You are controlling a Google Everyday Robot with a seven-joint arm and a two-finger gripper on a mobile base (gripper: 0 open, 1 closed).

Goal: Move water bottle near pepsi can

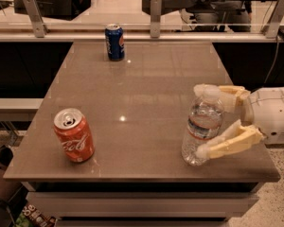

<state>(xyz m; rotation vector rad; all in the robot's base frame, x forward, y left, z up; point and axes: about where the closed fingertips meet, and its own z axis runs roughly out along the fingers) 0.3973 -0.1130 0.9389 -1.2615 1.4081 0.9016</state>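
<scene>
Water bottle: you had the water bottle (202, 129) upright at the near right corner of the table (146, 79), close to the front edge, white cap on, water showing in its lower body
Gripper: the gripper (201, 120) came in from the right with its two cream fingers spread, one behind the bottle by the shoulder and cap, one in front by the base; they bracketed the bottle, and you could not tell whether either pad touched it
Pepsi can: the pepsi can (115, 42) stood upright at the far edge, left of centre, well apart from the bottle
Handling: judge it as light to moderate in weight, thin-walled and springy, so a hard squeeze would likely buckle it; being tall and narrow, it looked easy to tip, and the water inside could slosh
Where to hold: the ribbed middle around the label band looked the best place for you, stiffer than the shoulder and low enough to keep it steady
Table: smooth brown top with a sheen and light glints, probably slick enough for the bottle to slide if nudged
Coca-Cola can: the Coca-Cola can (74, 135) sat at the near left, off the diagonal path to the far can
Room: a clear partition on metal posts (155, 13) ran behind the table, dark equipment beyond, speckled floor (279, 207) at the right
</scene>
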